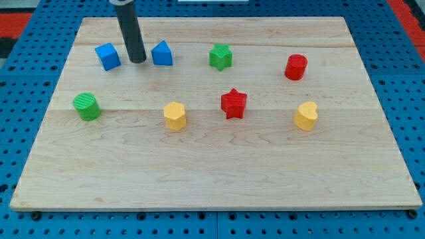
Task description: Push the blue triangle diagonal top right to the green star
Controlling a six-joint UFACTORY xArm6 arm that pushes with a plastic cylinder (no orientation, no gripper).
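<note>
The blue triangle [162, 53] sits near the view's top, left of centre, on the wooden board [212, 179]. The green star [220, 56] lies to its right, at about the same height. My tip [137, 61] stands on the board just left of the blue triangle, between it and a blue cube [107, 56]. The tip is close to the triangle's left side; I cannot tell whether it touches it.
A green cylinder [87, 106] lies at the left, a yellow block [175, 115] below centre, a red star [234, 103] at the middle, a red cylinder [296, 67] at the upper right, and a yellow heart-like block [306, 115] at the right.
</note>
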